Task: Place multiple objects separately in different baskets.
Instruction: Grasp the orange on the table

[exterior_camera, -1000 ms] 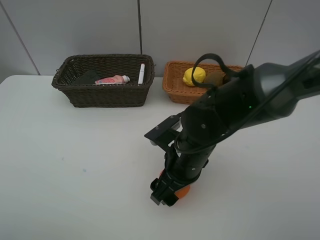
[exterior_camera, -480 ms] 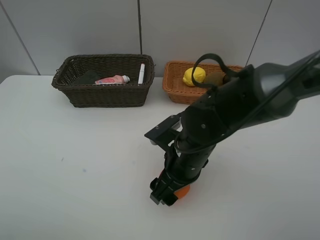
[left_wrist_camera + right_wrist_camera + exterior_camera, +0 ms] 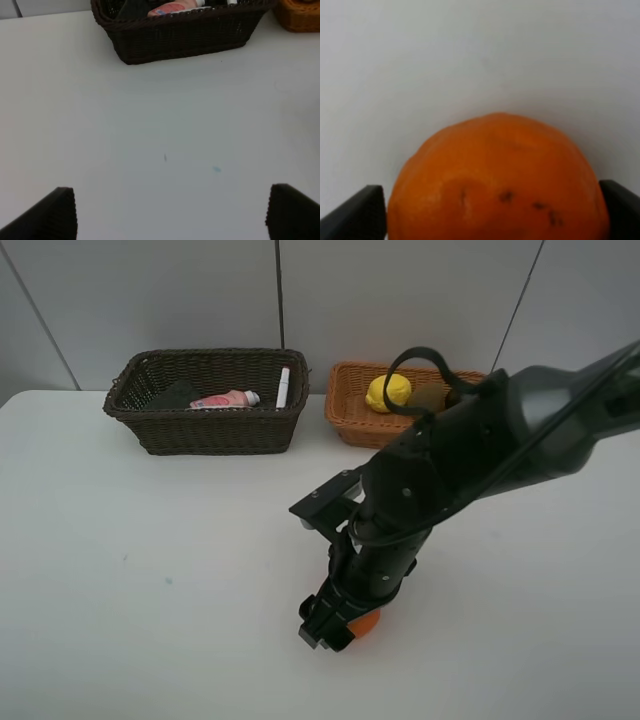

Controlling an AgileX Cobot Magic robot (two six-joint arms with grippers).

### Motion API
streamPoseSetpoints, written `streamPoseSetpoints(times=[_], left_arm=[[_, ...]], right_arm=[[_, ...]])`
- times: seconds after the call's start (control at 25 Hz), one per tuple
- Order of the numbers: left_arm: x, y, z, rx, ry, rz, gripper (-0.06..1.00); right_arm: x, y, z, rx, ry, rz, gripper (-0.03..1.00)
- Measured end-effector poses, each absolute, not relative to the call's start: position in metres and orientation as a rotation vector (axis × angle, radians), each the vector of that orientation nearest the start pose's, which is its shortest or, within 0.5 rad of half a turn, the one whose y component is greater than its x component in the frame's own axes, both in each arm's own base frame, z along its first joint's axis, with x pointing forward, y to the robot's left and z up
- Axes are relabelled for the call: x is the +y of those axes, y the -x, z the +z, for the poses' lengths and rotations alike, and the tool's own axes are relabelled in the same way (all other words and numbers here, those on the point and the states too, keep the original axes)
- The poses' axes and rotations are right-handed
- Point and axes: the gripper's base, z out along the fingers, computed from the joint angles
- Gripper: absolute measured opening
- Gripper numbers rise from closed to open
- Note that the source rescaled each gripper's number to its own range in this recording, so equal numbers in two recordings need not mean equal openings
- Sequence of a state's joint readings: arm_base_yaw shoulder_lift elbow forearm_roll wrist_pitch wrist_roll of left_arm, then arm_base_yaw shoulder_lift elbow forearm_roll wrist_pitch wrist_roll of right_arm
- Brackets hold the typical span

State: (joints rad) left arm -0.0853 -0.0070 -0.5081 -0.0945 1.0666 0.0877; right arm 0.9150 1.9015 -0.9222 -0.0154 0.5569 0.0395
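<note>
orange (image 3: 366, 622): my own arm covers most of it from above; in my right wrist view its lower part is cut off.
my right jaws: whether they touch the orange, I cannot tell.
light basket (image 3: 352, 418): my arm hides its 3 o'clock end.
dark basket (image 3: 180, 35): its far part is cut off in my left wrist view.

Two baskets stand side by side at the back of the counter (image 3: 150, 570), against the wall: the left basket (image 3: 208, 430) holds a bottle (image 3: 225, 399), a marker (image 3: 283, 387) leaning at its right end, and a block (image 3: 175, 394) at its left. The right basket (image 3: 350, 420) holds a lemon (image 3: 388, 392). Well in front, near the counter's front edge, an orange (image 3: 497, 180) sits between the right gripper's (image 3: 328, 624) jaws.
</note>
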Motion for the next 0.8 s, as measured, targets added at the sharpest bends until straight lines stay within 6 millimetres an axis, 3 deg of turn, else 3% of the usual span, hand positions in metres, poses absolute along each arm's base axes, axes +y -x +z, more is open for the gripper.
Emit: streamPoseSetpoints(times=[0.12, 0.16, 0.24, 0.6, 0.68, 0.8], left_arm=[[-0.007, 0.008, 0.279, 2.025, -0.181, -0.111, 1.0], [-0.007, 0.008, 0.279, 2.025, -0.181, -0.111, 1.0], [-0.007, 0.008, 0.279, 2.025, -0.181, -0.111, 1.0], [-0.007, 0.008, 0.279, 2.025, -0.181, -0.111, 1.0], [-0.007, 0.008, 0.279, 2.025, -0.181, -0.111, 1.0], [-0.007, 0.008, 0.279, 2.025, -0.181, -0.111, 1.0]], right_arm=[[0.248, -0.192, 0.106, 2.735, 1.3, 0.073, 0.94], [0.248, -0.192, 0.106, 2.736, 1.3, 0.072, 0.88], [0.248, -0.191, 0.106, 2.742, 1.303, 0.067, 0.64], [0.246, -0.19, 0.11, 2.756, 1.303, 0.058, 0.63], [0.245, -0.19, 0.123, 2.76, 1.304, 0.054, 0.63], [0.25, -0.195, 0.161, 2.689, 1.293, 0.077, 0.63]])
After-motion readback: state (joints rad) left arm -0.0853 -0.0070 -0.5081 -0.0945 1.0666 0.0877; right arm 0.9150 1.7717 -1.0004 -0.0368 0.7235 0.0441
